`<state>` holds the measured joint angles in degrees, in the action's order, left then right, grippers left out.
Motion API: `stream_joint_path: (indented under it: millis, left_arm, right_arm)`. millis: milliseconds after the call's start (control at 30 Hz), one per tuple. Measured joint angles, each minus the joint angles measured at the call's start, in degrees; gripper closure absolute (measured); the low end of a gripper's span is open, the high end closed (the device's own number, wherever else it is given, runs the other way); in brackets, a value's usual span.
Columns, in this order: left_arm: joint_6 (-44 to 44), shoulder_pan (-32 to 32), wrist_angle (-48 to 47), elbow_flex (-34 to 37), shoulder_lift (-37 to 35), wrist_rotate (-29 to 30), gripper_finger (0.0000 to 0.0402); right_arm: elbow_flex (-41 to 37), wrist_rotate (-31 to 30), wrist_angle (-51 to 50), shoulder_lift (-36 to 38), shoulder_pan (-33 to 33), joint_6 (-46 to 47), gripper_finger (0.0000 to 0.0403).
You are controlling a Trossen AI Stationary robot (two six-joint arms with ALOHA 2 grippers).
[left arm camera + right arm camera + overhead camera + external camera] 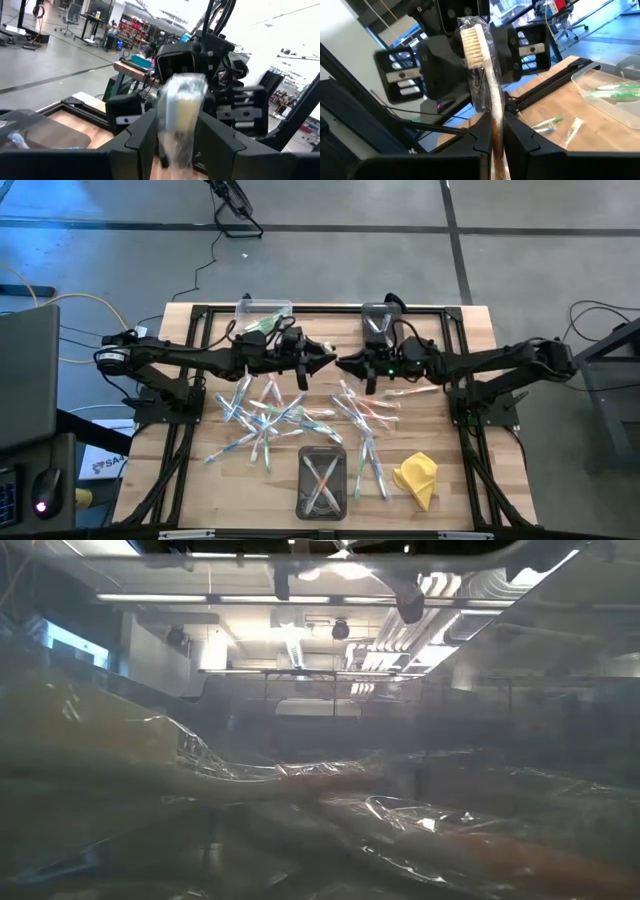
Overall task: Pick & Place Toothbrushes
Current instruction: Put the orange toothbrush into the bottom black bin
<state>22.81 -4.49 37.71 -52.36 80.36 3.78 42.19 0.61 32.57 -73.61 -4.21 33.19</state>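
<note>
**Jaws face to face above the scattered toothbrushes**

Worktop of pale wood carries everything, with a dark frame around its edges. The two arms reach in from opposite sides and meet near the middle of the far half, their tips almost touching in the high view.

The left gripper points toward the right gripper. In the left wrist view a blurred wrapped toothbrush stands upright in the gap between the left arm's two dark fingers; the jaws stand part-way apart, and whether they press on it cannot be told from that blur. In the right wrist view the right jaws are closed on the orange handle of a wrapped toothbrush, which rises upright from between them, bristle head uppermost inside clear film, with the other arm's gripper body just behind it.

Below the grippers, loose toothbrushes lie criss-crossed on the worktop in two spreads, one under each arm. A dark bin near the front edge holds a few crossed toothbrushes. A clear bin at the far edge behind the left arm holds green-accented ones; a second clear bin sits behind the right arm. A yellow cloth lies crumpled right of the dark bin.

The low view shows crinkled clear wrapping close to the lens and the ceiling lights beyond.
</note>
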Motion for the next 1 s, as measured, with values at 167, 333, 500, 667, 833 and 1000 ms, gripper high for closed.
stream_joint_path:
  millis: [167,333,500,667,833,1000]
  left_arm:
    - [0.00,0.00,-0.31,0.00,0.53,0.03,0.0271]
    - [0.00,0.00,-0.44,0.09,1.27,0.20,0.0280]
    - [0.00,0.00,-0.17,0.00,1.73,0.22,0.0327]
    - [-0.24,0.00,0.05,0.00,1.68,0.51,0.0379]
    - [-0.68,0.00,0.01,0.00,1.68,1.58,0.0393]
    - [-0.90,0.00,-0.01,0.00,1.66,1.65,0.0392]
  right_arm:
    - [0.00,-0.54,0.54,0.01,0.00,-0.30,0.0382]
    - [0.00,-1.41,1.09,0.01,-0.07,-0.84,0.0382]
    - [0.00,-1.68,0.82,0.01,-0.07,-1.54,0.0382]
    - [0.00,-1.71,1.08,0.01,-0.07,-1.95,0.0382]
    - [0.00,-1.74,0.95,0.01,-0.09,-2.21,0.0382]
    - [0.00,-1.73,0.89,0.01,-0.07,-2.21,0.0381]
